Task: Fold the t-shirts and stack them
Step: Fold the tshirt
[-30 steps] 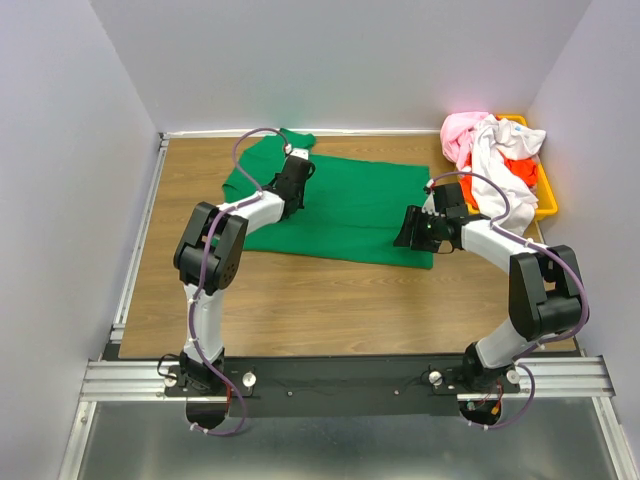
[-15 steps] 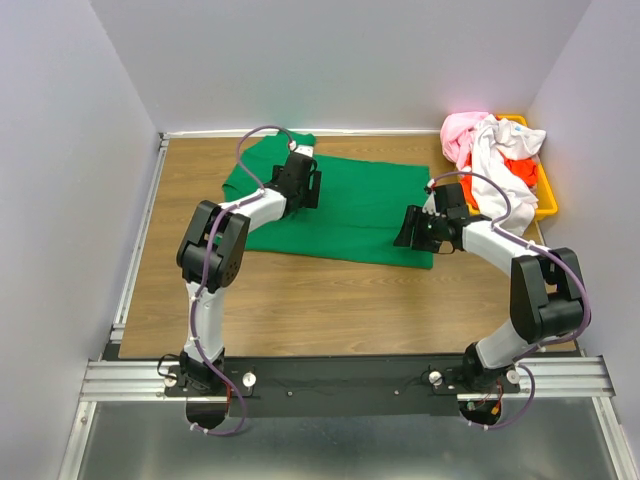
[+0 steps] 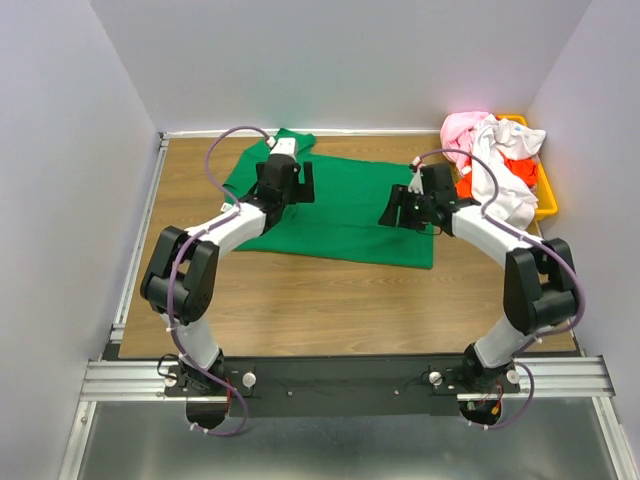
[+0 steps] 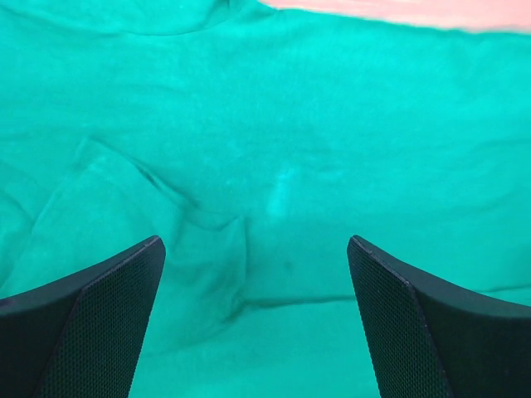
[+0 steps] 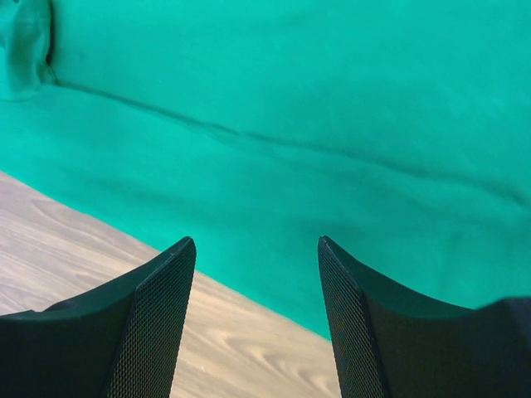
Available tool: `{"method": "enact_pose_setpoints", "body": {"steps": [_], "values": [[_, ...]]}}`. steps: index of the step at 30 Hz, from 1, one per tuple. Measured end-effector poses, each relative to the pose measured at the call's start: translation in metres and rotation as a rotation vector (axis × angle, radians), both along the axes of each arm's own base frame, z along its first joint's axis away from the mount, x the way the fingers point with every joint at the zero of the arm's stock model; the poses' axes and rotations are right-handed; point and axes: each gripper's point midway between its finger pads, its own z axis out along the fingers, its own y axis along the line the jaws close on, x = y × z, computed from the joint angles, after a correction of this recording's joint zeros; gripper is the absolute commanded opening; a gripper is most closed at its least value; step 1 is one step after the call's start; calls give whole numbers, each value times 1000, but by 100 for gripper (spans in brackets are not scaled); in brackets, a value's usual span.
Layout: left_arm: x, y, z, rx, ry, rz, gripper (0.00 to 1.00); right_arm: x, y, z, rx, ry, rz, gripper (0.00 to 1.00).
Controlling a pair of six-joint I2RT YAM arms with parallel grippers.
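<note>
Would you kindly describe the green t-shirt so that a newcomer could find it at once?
Start at the wooden table. Spread out on its far half lies the green t-shirt. Unlike the pink, white and orange-red shirts heaped in the yellow bin at the far right, it lies alone.

Left tool [image 4: 255, 249] has sprung open above the green t-shirt [image 3: 350, 215], its elbow swung toward lower left; right tool [image 3: 397, 212] has shifted up-frame from the shirt's lower-right corner.

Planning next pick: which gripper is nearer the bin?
Right. Right gripper is over the green shirt's right half, near the bin; left gripper over its left half.
</note>
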Motion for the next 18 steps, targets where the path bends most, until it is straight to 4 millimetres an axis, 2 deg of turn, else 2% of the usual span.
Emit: {"method": "enact_pose_setpoints", "body": {"steps": [2, 4, 9, 11, 14, 18], "values": [[-7, 5, -1, -34, -10, 19, 98, 8, 9, -2, 0, -3, 17, 68], [-13, 9, -14, -46, 11, 35, 98, 11, 15, -12, -5, 13, 29, 69], [-31, 16, -67, -40, 124, 63, 98, 11, 15, -47, -32, 82, 28, 69], [-40, 18, -83, -47, 163, 67, 98, 10, 14, -56, -41, 102, 25, 69], [-48, 19, -92, -64, 182, 73, 98, 12, 13, -60, -48, 102, 16, 69], [-52, 19, -91, -103, 163, 84, 98, 14, 10, -62, -46, 84, -11, 70]]}}
